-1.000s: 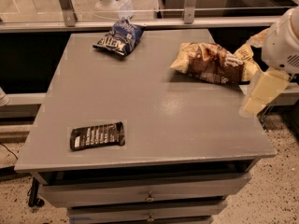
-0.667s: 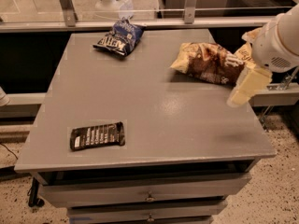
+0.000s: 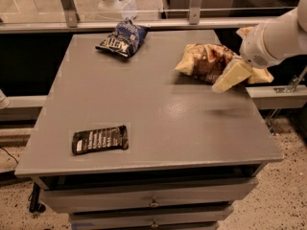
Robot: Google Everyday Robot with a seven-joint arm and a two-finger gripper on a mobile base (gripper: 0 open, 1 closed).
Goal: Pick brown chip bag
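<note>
The brown chip bag (image 3: 202, 63) lies crumpled on the far right of the grey table (image 3: 158, 114); it has pale tan edges and a dark brown centre. My gripper (image 3: 231, 77) comes in from the right on a white arm (image 3: 276, 35). It hangs at the bag's right end, well above the table, and covers part of the bag. A tan part of the bag shows behind the gripper.
A smaller dark blue bag (image 3: 122, 37) lies at the table's far edge, left of centre. A flat black packet with white stripes (image 3: 100, 139) lies near the front left. Drawers (image 3: 153, 202) sit under the table top. A rail and glass run behind the table.
My gripper has moved left and away from the table's right edge, up to the right end of the brown chip bag. The bags and the packet have not moved.
</note>
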